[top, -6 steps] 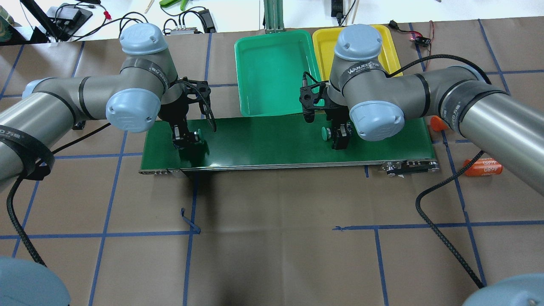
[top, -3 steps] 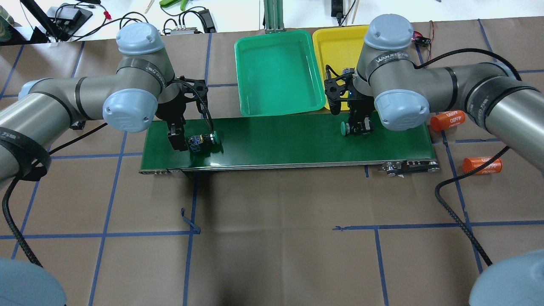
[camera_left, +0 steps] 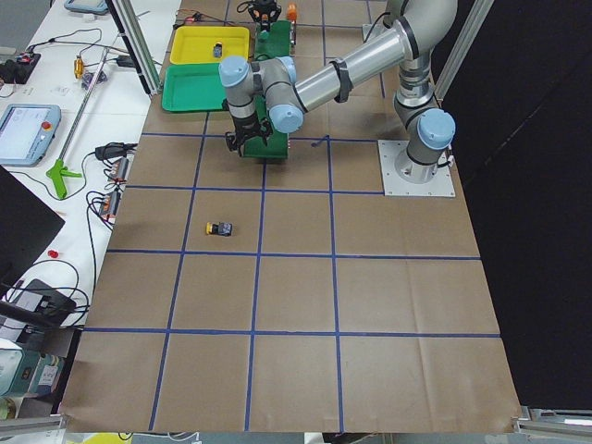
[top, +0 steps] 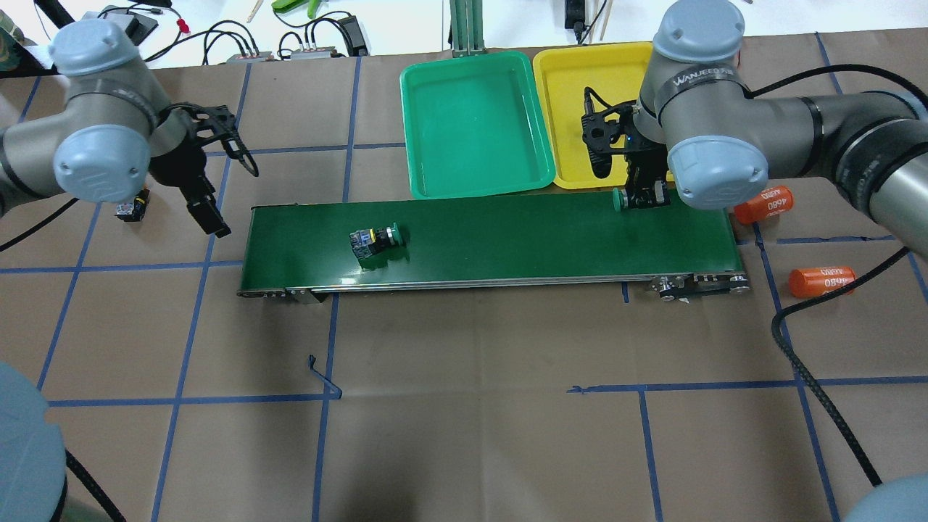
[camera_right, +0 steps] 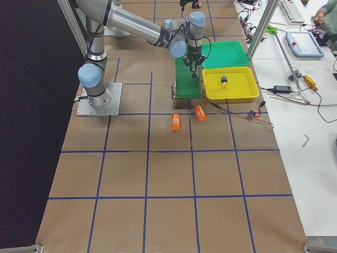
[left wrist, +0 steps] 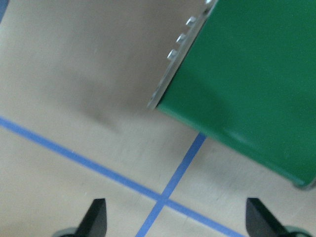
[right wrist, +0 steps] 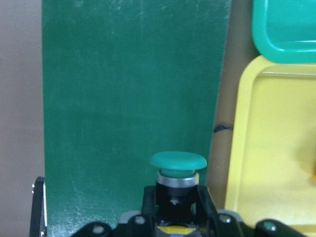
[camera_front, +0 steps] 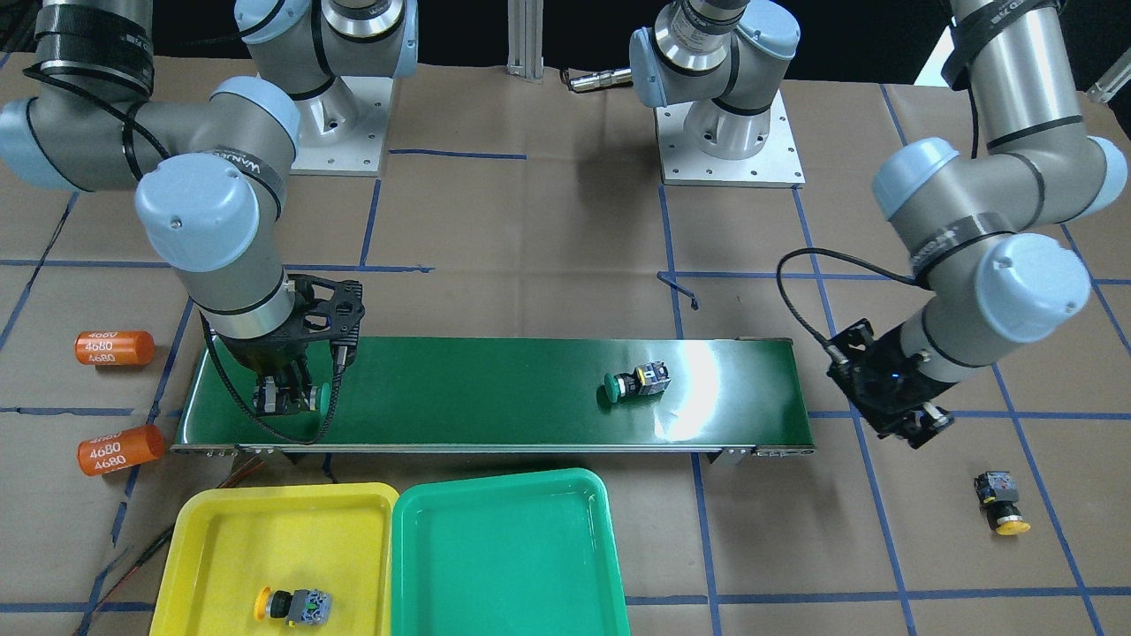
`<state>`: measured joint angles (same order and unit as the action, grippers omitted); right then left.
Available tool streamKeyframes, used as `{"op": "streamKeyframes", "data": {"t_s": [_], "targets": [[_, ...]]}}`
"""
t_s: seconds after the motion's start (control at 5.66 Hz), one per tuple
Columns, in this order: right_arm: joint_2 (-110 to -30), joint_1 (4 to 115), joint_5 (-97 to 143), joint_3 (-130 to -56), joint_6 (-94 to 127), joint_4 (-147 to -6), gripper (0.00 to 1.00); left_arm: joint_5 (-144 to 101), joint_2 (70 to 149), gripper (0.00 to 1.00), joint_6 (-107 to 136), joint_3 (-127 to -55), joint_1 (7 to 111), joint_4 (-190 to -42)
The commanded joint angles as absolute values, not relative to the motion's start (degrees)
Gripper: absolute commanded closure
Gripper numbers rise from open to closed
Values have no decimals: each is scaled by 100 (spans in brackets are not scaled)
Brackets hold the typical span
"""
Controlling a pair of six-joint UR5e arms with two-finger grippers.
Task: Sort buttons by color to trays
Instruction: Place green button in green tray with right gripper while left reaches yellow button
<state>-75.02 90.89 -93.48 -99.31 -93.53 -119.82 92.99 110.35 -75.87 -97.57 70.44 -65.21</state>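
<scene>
Right gripper pinches a green button beside the yellow tray, risking a misdrop there; left gripper gapes.

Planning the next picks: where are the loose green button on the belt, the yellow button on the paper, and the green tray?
loose green button (camera_front: 648, 380): front-facing view, on its body.
yellow button on the paper (camera_front: 997, 493): front-facing view, on its body.
green tray (camera_front: 508, 565): front-facing view, on its bare floor.
</scene>
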Motion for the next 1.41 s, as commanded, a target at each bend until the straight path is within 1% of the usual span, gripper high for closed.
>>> {"op": "streamKeyframes", "data": {"t_s": [0.0,0.18,0.35,0.53,0.71,0.88,1.06,1.24], "targets": [[-7194,9175,-9282,-8981,-8977,-11744,92,9333,11632,1,-7454,-9547,6252,-5536],[-6580,9402,-9177,-8243,-8695,-11707,92,9317,12176,1,-7027,-9005,5971,-5363],[-5843,9787,-9089,-7418,-8257,-11690,92,9308,12434,1,-6248,-8643,5837,-5344],[-5079,10087,-9079,-6591,-7801,-11689,92,9325,12628,1,-5640,-8579,5801,-4952],[-4567,10316,-8975,-6070,-7457,-11707,92,9308,12847,1,-5329,-8587,5801,-4792],[-4361,10397,-8730,-6021,-7270,-11733,88,9255,12902,1,-4943,-8596,5818,-4807],[-4307,10397,-8701,-6081,-7329,-11751,33,9237,12946,2,-4861,-8613,5827,-4825],[-4341,10389,-8510,-6126,-7304,-11707,0,9263,12929,38,-4895,-8596,5827,-4825]]}}
